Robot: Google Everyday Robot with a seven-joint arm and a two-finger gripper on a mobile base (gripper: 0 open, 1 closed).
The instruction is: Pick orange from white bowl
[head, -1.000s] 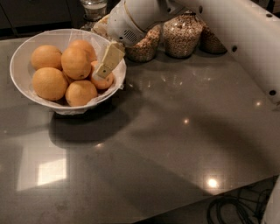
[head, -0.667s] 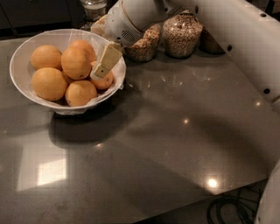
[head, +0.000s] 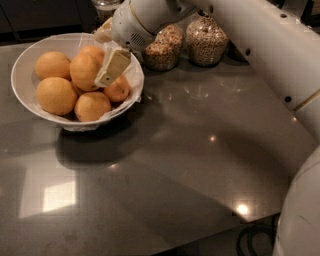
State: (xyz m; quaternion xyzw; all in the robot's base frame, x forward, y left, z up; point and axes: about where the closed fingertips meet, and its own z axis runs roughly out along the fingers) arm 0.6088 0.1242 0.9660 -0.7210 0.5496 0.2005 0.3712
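The white bowl [head: 20, 62] with its crinkled liner stands at the table's back left and holds several oranges. A large orange [head: 84, 71] sits in the middle, with another [head: 54, 95] at the front left. A smaller one [head: 119, 90] lies at the right rim. My gripper [head: 107, 51] reaches down into the bowl's right side from the white arm above. Its near cream finger [head: 113, 67] lies against the right side of the middle orange, above the small one. The far finger [head: 102, 35] shows behind, and the two stand apart. Nothing is held.
Two glass jars of grains [head: 162, 47] [head: 206, 40] stand behind the bowl's right side, and another jar [head: 106, 6] stands at the back. The white arm crosses the upper right. The grey table's [head: 165, 165] front edge runs at the lower right, with cables [head: 255, 240] below it.
The gripper has shifted slightly left, further into the bowl, so the near finger now lies against the middle orange. The oranges and bowl have not moved.
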